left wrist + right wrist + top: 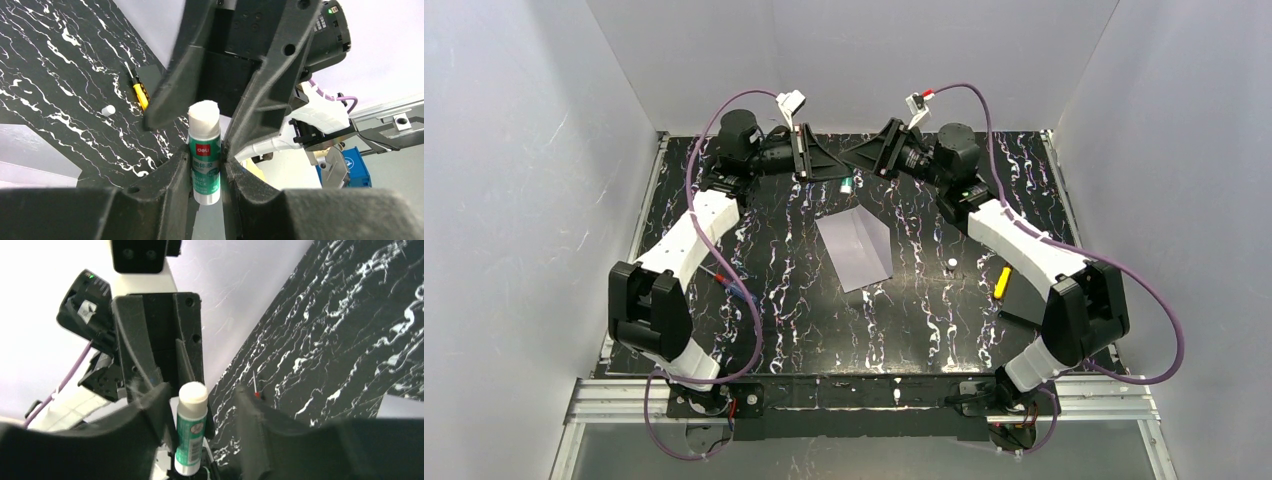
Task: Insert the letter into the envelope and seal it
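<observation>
So both arms are stretched out to the far edge of the table [774, 300], with their tips meeting nose to nose out there. The left gripper [205, 157] is pinched tight on the body of a green glue stick [204, 165], which is held roughly level with its white top bare. The right gripper [200, 395] is right up against the same glue stick but its jaws stand apart. The stick sits close beside one finger [150, 410], there's a clear gap to the other one [250, 412], and it isn't gripping anything as far as the wrist view shows. The envelope [856, 250] lies flat in the middle of the table, a bit skewed. It's on the near side of where the two grippers meet and well clear of both, with neither touching it. A small white cap [951, 263] sits on the table just to the right of the envelope. Further right there's a yellow tool [1002, 282] at the edge of a flat black rectangle [1024, 303].
</observation>
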Robot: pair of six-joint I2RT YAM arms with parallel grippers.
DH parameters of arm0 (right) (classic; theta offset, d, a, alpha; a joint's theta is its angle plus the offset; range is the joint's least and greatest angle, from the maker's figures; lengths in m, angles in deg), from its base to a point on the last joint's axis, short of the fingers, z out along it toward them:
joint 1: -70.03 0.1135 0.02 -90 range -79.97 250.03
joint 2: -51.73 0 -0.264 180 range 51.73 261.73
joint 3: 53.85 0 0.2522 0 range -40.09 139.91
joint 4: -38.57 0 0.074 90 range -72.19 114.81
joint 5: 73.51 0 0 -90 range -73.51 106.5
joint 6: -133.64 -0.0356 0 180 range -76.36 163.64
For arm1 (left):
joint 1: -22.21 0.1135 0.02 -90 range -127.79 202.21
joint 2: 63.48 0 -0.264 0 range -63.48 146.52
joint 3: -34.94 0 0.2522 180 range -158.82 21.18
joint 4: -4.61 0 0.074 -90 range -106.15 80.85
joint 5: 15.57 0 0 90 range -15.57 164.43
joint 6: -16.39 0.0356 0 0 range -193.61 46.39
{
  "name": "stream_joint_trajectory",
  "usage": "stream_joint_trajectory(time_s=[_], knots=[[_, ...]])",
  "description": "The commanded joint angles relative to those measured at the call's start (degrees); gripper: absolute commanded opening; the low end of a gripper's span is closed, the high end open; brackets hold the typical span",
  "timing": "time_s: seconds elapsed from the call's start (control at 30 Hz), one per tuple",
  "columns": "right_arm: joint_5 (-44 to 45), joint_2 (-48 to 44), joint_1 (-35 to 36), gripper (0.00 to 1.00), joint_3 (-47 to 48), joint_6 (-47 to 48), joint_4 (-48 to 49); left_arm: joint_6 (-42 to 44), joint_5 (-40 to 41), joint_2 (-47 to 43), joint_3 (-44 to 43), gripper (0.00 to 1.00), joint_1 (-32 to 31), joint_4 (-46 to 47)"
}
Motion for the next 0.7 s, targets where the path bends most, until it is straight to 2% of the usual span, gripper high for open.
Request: stream_joint_trajectory(time_s=[0.0, 0.07, 0.13, 0.33, 0.57, 0.67], knots=[[4.01, -2.61, 3.16, 0.7, 1.92, 5.77, -3.96, -0.78, 0.63, 0.1, -0.58, 0.0, -1.54, 0.28], [6.28, -3.83, 3.18, 0.81, 0.12, 6.48, -4.17, -0.9, 2.36, 0.08, 0.65, 0.0, -1.22, 0.28], [7.51, -5.27, 3.18, 0.83, -1.87, 6.98, -2.99, -1.47, 4.25, -0.12, 1.97, 0.0, -0.72, 0.28], [12.85, -10.27, 4.76, 0.84, -5.73, 14.41, -7.89, -3.61, 11.54, -1.39, 4.12, 0.0, -0.24, 0.28], [18.21, -12.54, 9.68, 0.82, -6.38, 20.36, -14.69, 0.4, 13.91, -3.75, 4.23, 0.0, -0.19, 0.28], [19.28, -12.09, 10.78, 0.76, -6.3, 20.49, -15.49, 0.29, 14.09, -4.19, 4.18, 0.0, -0.25, 0.27]])
